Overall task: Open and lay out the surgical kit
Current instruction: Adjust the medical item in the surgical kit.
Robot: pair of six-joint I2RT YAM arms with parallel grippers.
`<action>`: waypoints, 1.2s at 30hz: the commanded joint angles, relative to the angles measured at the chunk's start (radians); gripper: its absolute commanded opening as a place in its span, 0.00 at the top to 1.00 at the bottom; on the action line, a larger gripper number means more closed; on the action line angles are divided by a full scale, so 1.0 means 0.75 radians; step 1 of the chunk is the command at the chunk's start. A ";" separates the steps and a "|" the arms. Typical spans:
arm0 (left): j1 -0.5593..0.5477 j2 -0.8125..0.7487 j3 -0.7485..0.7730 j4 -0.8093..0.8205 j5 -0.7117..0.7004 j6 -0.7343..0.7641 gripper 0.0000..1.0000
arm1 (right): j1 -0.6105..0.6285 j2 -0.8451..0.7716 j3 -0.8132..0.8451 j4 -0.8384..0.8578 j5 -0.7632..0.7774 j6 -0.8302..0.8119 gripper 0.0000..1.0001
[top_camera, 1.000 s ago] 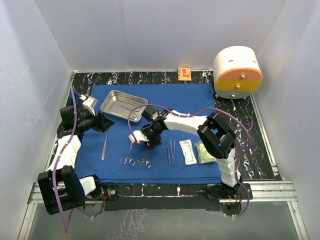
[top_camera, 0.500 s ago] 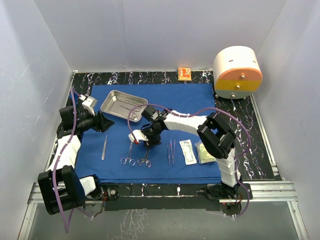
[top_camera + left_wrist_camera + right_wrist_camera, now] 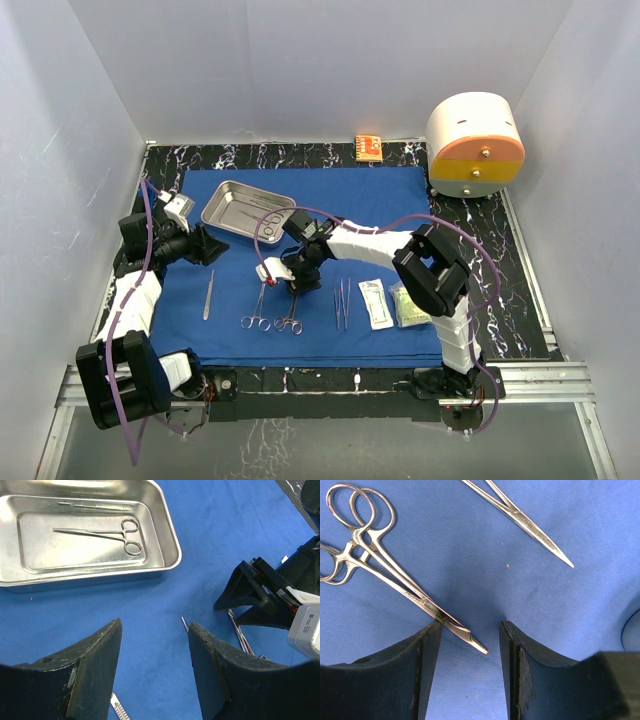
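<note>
The surgical kit's blue drape (image 3: 330, 200) lies spread flat. On its far left stands the steel tray (image 3: 215, 212), holding ring-handled forceps (image 3: 100, 532) and a slim instrument (image 3: 95, 506). A scalpel handle (image 3: 208, 295), two forceps (image 3: 258, 310) (image 3: 290, 312), tweezers (image 3: 342, 302) and two packets (image 3: 376, 303) (image 3: 410, 306) lie in a row near the front. My right gripper (image 3: 470, 624) is open and low over the drape. The forceps tips (image 3: 465, 636) lie by its left finger (image 3: 427, 670), ungripped. My left gripper (image 3: 155, 625) is open and empty, just in front of the tray (image 3: 170, 545).
A cream-and-orange cylinder (image 3: 475, 145) stands at the back right and a small orange box (image 3: 369, 148) at the back edge. Black marbled tabletop (image 3: 520, 290) borders the drape. My right gripper (image 3: 260, 592) is well apart from the left one.
</note>
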 commanded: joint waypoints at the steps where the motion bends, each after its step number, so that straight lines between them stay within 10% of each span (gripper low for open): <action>1: 0.011 -0.035 0.000 0.020 0.055 0.013 0.45 | 0.005 0.041 0.043 0.098 0.005 0.011 0.52; 36: 0.021 -0.012 0.009 0.009 0.018 0.007 0.41 | 0.003 0.007 0.081 0.085 0.028 0.100 0.49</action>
